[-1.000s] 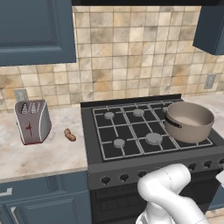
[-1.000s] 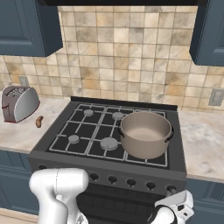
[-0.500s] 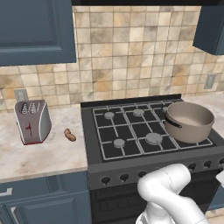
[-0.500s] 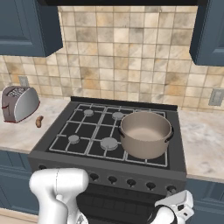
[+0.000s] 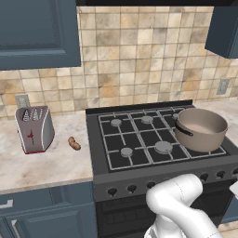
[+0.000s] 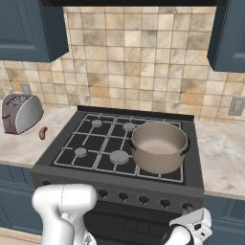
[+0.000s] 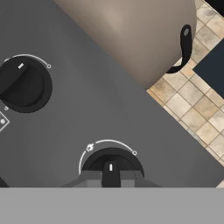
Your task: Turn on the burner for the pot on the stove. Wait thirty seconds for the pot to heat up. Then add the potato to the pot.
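My fingers (image 7: 92,178) sit drawn in tight, closed on the ridge of the dark front knob (image 7: 111,167) that shows at the bottom of the hand view; a white tick marks the middle of that ridge and a thin white arc curves over the top of the dial. A second knob (image 7: 24,85) lies up and to the left on the same grey front panel, its own white tick slanted toward the upper right. Above the panel in that view I see the grey-brown wall of the pot (image 7: 131,35) with its short dark handle (image 7: 183,50) looping off one side, and tan wall tiles beyond the panel's edge. From the base cameras the stove (image 5: 139,139) stands between two stretches of marbled counter (image 5: 42,162), and the pot (image 5: 201,128) rests on the grate over the front right burner, its pale inside showing. In the right base view my gripper (image 6: 194,228) is low in front of the range at the right end of the knob row. The potato (image 5: 74,143) lies on the counter left of the stove, just beside the silver toaster (image 5: 34,128) and apart from it, well away from the pot.
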Controlling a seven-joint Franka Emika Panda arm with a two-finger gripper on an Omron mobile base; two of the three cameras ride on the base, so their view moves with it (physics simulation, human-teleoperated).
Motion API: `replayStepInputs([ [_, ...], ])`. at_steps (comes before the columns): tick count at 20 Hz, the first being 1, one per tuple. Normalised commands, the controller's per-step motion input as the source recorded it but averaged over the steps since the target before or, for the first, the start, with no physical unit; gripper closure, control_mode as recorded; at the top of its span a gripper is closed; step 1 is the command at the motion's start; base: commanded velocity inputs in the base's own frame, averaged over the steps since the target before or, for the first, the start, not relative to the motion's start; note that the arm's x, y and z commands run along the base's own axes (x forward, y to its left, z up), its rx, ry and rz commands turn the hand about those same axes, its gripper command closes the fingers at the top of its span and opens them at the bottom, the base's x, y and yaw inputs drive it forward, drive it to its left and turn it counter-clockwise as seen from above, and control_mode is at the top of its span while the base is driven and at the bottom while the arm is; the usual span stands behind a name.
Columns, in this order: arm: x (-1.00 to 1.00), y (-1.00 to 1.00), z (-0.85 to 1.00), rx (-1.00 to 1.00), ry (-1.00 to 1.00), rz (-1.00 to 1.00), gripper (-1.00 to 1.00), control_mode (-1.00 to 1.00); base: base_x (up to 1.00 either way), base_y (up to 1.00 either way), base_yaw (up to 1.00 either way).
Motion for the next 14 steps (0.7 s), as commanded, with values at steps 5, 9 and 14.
replayStepInputs([
  [5,0.0,0.0,0.0,0.0,0.0,0.0,1.0,-1.0,0.0,0.0,0.0],
  [9,0.0,0.0,0.0,0.0,0.0,0.0,1.0,-1.0,0.0,0.0,0.0],
  [14,0.0,0.0,0.0,0.0,0.0,0.0,1.0,-1.0,0.0,0.0,0.0],
])
